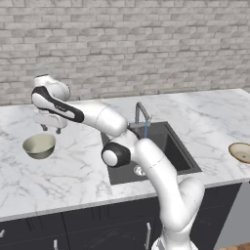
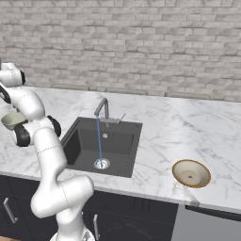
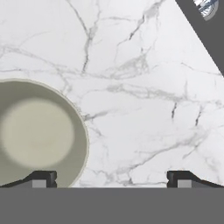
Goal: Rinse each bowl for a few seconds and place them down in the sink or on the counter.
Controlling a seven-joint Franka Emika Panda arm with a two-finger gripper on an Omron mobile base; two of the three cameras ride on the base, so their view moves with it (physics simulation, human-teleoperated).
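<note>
The deep greenish-cream bowl (image 1: 39, 145) (image 2: 13, 120) (image 3: 37, 135) stands upright on the white marble counter (image 1: 73, 171) (image 3: 140, 96), left of the sink (image 1: 171, 146) (image 2: 117, 141). My gripper (image 1: 50, 128) (image 3: 111, 179) hangs open just above the bowl's far rim, holding nothing. In the hand view one fingertip (image 3: 41, 178) is over the bowl's inside and the other is over bare counter. The shallow tan bowl (image 1: 241, 152) (image 2: 190, 173) rests on the counter right of the sink. A thin stream of water (image 2: 99, 141) runs from the faucet (image 1: 141, 113) (image 2: 103, 109) to the drain.
A grey brick wall backs the counter. Dark cabinets sit below its front edge. My arm reaches from the base leftward across the sink's left edge. Bare marble lies between the bowl and the sink.
</note>
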